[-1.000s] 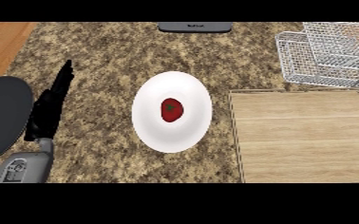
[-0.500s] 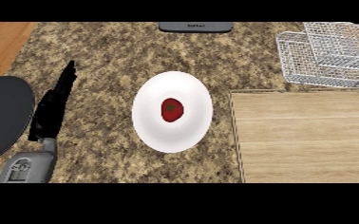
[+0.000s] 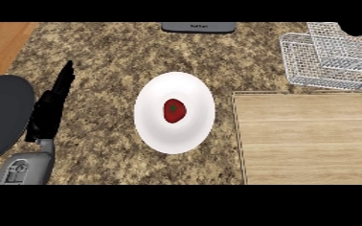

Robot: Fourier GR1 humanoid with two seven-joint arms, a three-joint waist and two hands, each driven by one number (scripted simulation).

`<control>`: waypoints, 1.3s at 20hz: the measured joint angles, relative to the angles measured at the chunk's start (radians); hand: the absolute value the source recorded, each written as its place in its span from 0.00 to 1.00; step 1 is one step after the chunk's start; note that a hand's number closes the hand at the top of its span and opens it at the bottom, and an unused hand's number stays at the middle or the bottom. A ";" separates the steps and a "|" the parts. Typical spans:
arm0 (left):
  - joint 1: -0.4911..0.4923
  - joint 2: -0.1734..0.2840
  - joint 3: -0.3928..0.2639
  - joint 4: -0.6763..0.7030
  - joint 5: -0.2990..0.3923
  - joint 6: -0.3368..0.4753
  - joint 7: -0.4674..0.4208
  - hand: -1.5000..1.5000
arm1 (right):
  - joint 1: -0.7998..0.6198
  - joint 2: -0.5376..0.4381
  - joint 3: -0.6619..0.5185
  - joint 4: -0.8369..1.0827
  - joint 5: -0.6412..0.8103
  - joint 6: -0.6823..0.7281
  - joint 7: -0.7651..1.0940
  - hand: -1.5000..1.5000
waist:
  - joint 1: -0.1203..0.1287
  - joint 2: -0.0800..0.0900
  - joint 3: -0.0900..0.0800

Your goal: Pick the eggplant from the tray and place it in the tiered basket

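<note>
Near the left edge the left hand [image 3: 51, 107] rests with its fingers straight, holding nothing; the right hand just shows at the top right corner. To its right, apart, lies a small red, green-topped vegetable [image 3: 174, 111], long axis near-to-far, on a white plate [image 3: 152, 124], not a tray. So the left hand is the nearer, while the wire basket [image 3: 322, 55] stands far right.

we see a small dark red fruit with a green cap [image 3: 174, 111], more like a tomato than an eggplant, lying at the middle of a white plate [image 3: 152, 124] rather than a tray. the white wire tiered basket [image 3: 311, 62] stands well apart at the upper right, by the wooden board.
</note>
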 measured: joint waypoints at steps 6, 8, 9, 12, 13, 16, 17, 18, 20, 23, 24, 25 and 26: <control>-0.010 -0.004 0.000 0.000 -0.013 0.001 0.009 0.50 | -0.004 0.005 -0.085 0.044 -0.071 -0.042 -0.059 0.00 | 0.001 -0.004 -0.007; -0.006 -0.003 0.005 -0.007 -0.007 -0.005 0.012 0.50 | -0.007 0.011 -0.111 0.047 -0.092 -0.070 -0.068 0.00 | -0.001 -0.004 -0.006; 0.004 -0.002 0.006 -0.014 -0.004 -0.010 0.011 0.50 | -0.005 0.008 -0.125 0.042 -0.105 -0.082 -0.077 0.00 | -0.002 -0.004 -0.005; 0.004 -0.003 0.008 -0.031 -0.004 -0.013 0.032 0.50 | -0.007 -0.009 -0.167 0.031 -0.144 -0.102 -0.097 0.00 | -0.006 -0.004 -0.001; 0.014 -0.009 0.005 -0.037 -0.009 -0.008 0.030 0.50 | -0.009 -0.019 -0.180 0.026 -0.155 -0.106 -0.097 0.00 | -0.007 -0.004 0.000; 0.015 -0.011 0.004 -0.055 -0.013 -0.010 0.047 0.50 | -0.018 -0.054 -0.208 0.017 -0.176 -0.119 -0.085 0.00 | -0.010 -0.004 0.002; 0.026 -0.009 0.010 -0.046 -0.011 -0.011 0.030 0.50 | -0.008 -0.069 -0.218 0.007 -0.187 -0.110 -0.077 0.00 | -0.016 -0.005 0.002; 0.024 -0.009 0.013 -0.039 -0.011 -0.011 0.029 0.50 | -0.004 -0.090 -0.230 0.002 -0.200 -0.092 -0.067 0.00 | -0.020 -0.006 0.003; 0.013 -0.008 0.018 -0.033 -0.012 -0.012 0.038 0.50 | 0.002 -0.129 -0.254 0.002 -0.223 -0.060 -0.041 0.00 | -0.023 -0.006 0.004; 0.025 -0.008 0.025 -0.034 -0.012 -0.012 0.027 0.50 | 0.029 -0.208 -0.302 0.013 -0.270 0.014 -0.027 0.00 | -0.027 -0.007 0.005; 0.019 -0.005 0.028 -0.036 -0.010 -0.015 0.035 0.50 | 0.043 -0.234 -0.314 0.018 -0.282 0.043 -0.029 0.00 | -0.028 -0.007 0.004; 0.022 -0.002 0.028 -0.044 -0.007 -0.022 0.040 0.50 | 0.064 -0.264 -0.326 0.024 -0.295 0.075 -0.039 0.00 | -0.029 -0.007 0.005; 0.034 -0.008 0.025 -0.047 -0.013 -0.017 0.032 0.50 | 0.092 -0.279 -0.342 0.025 -0.312 0.095 -0.051 0.00 | -0.031 -0.008 0.005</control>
